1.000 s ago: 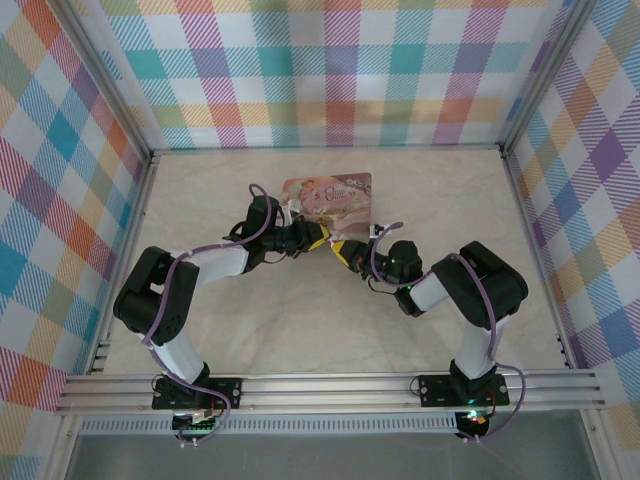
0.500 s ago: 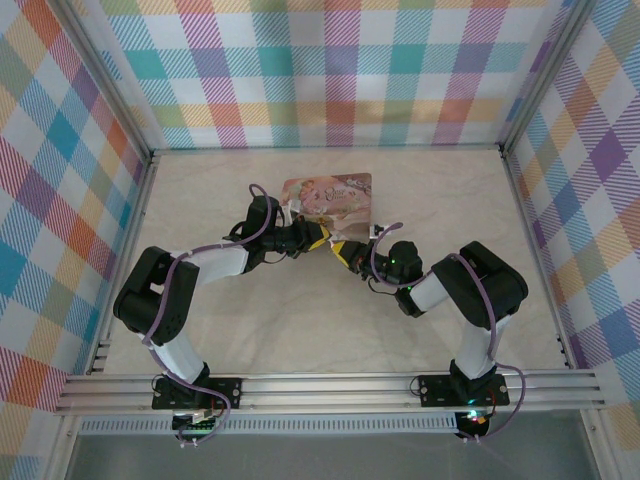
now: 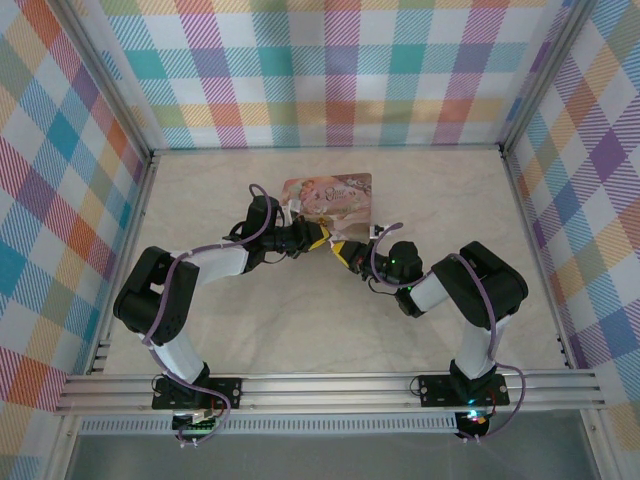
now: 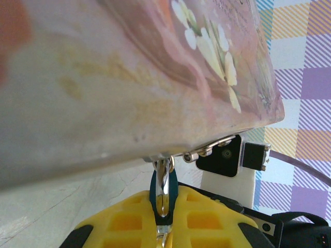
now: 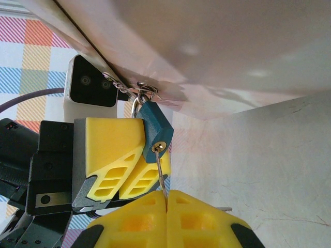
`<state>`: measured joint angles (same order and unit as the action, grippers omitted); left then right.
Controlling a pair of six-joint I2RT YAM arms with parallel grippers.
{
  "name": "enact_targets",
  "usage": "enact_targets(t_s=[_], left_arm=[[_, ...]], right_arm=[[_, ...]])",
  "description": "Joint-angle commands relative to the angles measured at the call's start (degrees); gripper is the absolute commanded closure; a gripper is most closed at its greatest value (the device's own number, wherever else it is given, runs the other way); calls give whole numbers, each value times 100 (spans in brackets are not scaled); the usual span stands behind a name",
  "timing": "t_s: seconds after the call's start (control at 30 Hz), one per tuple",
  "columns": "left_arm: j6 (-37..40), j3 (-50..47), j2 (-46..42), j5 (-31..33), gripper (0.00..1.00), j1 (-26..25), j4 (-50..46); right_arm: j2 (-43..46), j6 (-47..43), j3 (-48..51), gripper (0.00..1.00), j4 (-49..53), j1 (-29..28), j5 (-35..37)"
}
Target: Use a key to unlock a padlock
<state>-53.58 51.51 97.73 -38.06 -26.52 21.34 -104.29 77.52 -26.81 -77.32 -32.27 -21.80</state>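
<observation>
The pink illustrated tin lies far of centre on the pale marbled table, and both arms meet at its near edge. The curly lettering on its lid is too small and blurred to read.

The small teal-blue padlock hangs by its shackle from the metal hasp on the tin's front. The left gripper is clamped narrowly on the padlock's body, its yellow fingers pressing on it from the left in the right wrist view.

The key sits with its tip in the brass keyhole on the padlock's underside. Its thin shaft runs straight down into the right gripper, whose yellow pads are closed tight on it.
</observation>
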Motion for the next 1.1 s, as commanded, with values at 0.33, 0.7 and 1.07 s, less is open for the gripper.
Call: enact_targets(t_s=[0.33,0.7,1.07], left_arm=[[-72,-83,-326,-770,90,-18,519],[-82,-72,-335,-790,90,-20,566],[-121,-53,-290,-721,90,-19,646]], right_arm=[[93,-6,-365,100,-11,164,-337],[31,35,-537,100,15,161,-672],[-21,-35,-552,100,-65,109,-875]])
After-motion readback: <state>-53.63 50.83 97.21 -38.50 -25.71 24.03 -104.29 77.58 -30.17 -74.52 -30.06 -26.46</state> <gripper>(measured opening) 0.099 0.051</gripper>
